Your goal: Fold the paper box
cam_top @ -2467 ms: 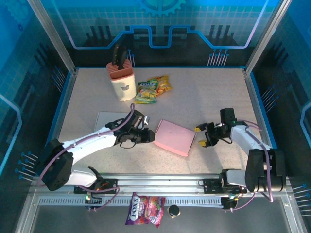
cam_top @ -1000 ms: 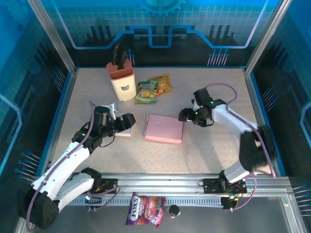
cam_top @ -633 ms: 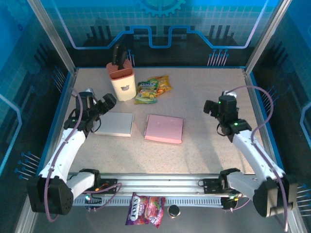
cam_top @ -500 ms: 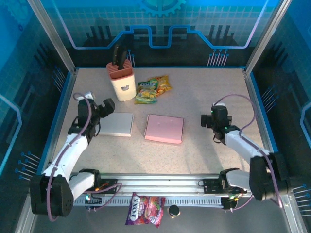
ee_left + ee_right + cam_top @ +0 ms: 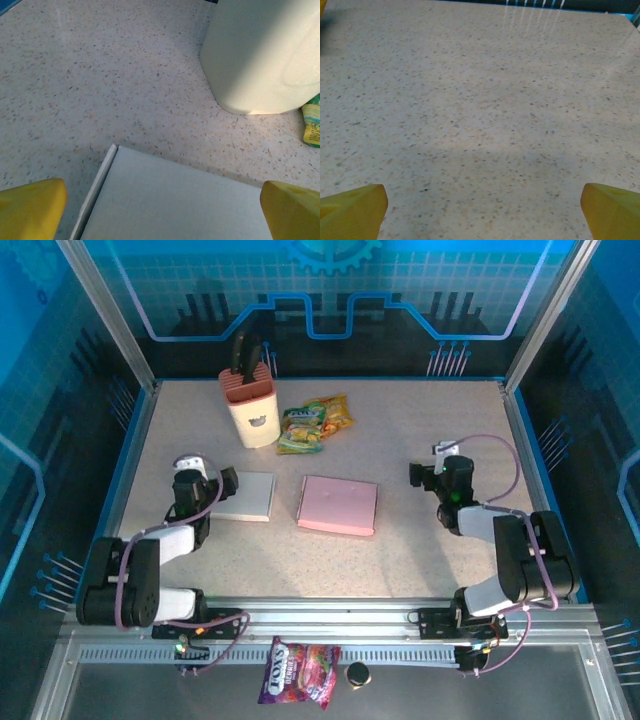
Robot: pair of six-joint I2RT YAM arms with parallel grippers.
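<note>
The pink paper box (image 5: 338, 505) lies flat and closed at the table's middle. A flat white box (image 5: 247, 496) lies just left of it. My left gripper (image 5: 222, 485) hovers open over that white box's left edge. In the left wrist view, its yellow fingertips (image 5: 31, 206) stand wide apart above the white box (image 5: 175, 200), holding nothing. My right gripper (image 5: 420, 475) is open to the right of the pink box, apart from it. Its fingertips (image 5: 353, 207) frame only bare table.
A cream holder (image 5: 250, 405) with a dark handle stands at the back left, and also looms as a cream holder (image 5: 265, 50) ahead of the left gripper. Snack packets (image 5: 315, 423) lie beside it. Another packet (image 5: 298, 672) and a small dark cap (image 5: 357, 674) sit below the front rail.
Both arms have drawn back from the pink box. The pink box has been straightened and now lies still; the white box is uncovered.
</note>
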